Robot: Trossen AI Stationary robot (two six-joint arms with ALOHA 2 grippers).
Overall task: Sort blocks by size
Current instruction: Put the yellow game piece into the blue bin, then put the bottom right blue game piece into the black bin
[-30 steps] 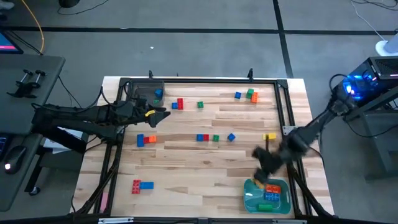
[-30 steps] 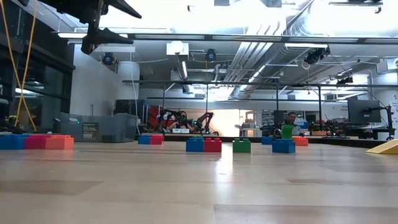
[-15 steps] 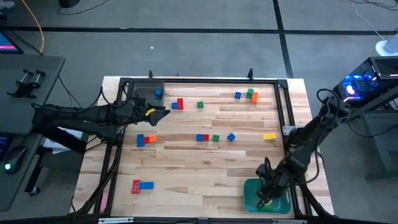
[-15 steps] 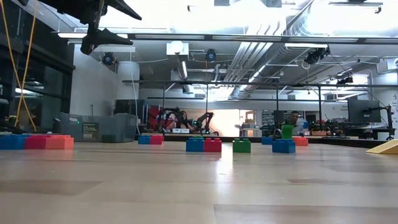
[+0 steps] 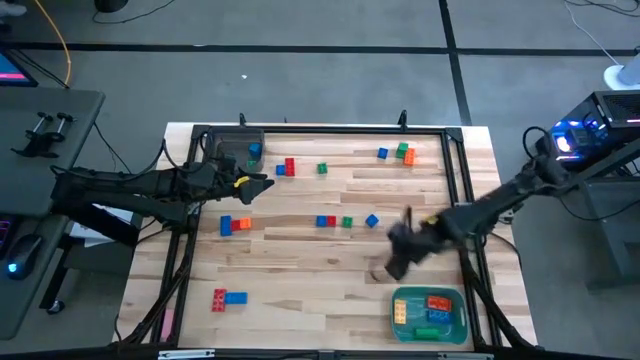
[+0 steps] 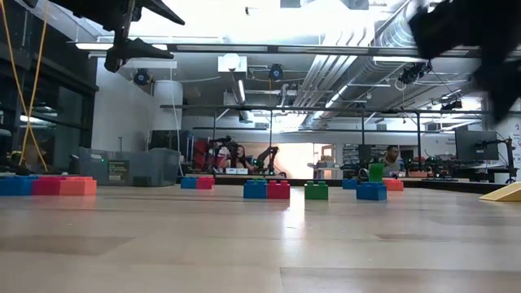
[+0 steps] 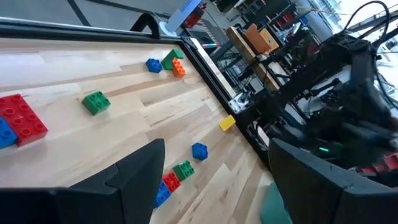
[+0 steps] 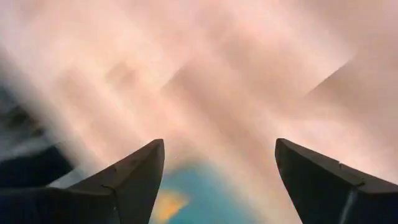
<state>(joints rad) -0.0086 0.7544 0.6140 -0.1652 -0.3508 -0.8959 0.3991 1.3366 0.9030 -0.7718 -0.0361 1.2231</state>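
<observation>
Wood-plank table (image 5: 300,255) inside a dark frame, grey floor around it; your stock at this moment:

- Teal bin (image 5: 430,313), near right corner: holds orange, yellow, green and blue blocks (image 5: 432,309) lying flat; their long axes are too small to read
- Grey bin (image 5: 232,146), far left corner, with one blue block (image 5: 255,151) at its edge
- Red-and-blue pair (image 5: 286,167) just right of the grey bin; the red one runs long toward the far edge
- Single green cube (image 5: 322,168) beside that pair
- Blue, green and orange cluster (image 5: 398,152) near the far right
- Blue-red-orange row (image 5: 233,224), long axis across the table
- Blue-red-green row (image 5: 333,221) at mid-table, set side to side, with a tilted blue cube (image 5: 372,221) just right
- Red-and-blue pair (image 5: 228,297), near left
- Yellow block (image 7: 227,122), seen from the left wrist near the right frame rail

Right gripper (image 5: 393,252): arm stretched low across the right rail, head blurred, above bare wood just beyond the teal bin; jaws apart, nothing between them

Left gripper (image 5: 258,183): arm reaching in from your left, raised beside the grey bin, jaws apart, empty
</observation>
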